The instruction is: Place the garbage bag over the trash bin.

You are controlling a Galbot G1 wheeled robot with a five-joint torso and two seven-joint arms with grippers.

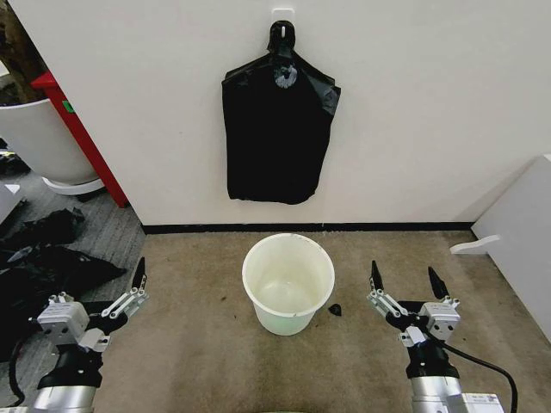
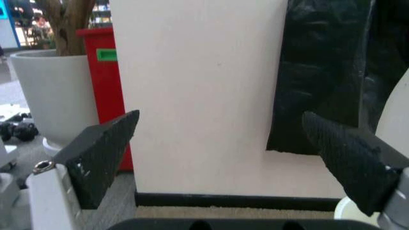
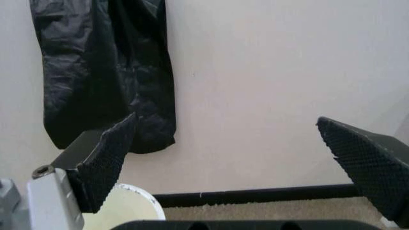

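1. Bag status: the garbage bag (image 1: 277, 129) hangs flat against the white wall (image 1: 413, 103) from a hook (image 1: 282, 26) (gathered at its top, body draping straight down), its lower edge well above the floor. No gripper touches it.
2. The trash bin (image 1: 287, 283) stands upright on the tan carpet (image 1: 198, 344), directly below the bag, mouth open and unlined. The task is judged not yet begun.
3. A small black scrap (image 1: 336, 310) lies just beside the bin's base; possibly torn plastic, but too small to tell.
4. The left gripper (image 1: 138, 288) hovers well above the floor to the left of the bin, jaws spread wide and empty.
5. The right gripper (image 1: 406, 288) hovers likewise to the bin's right, jaws apart and holding nothing; both claws point toward the wall, apparently staged for a reach up to the bag.
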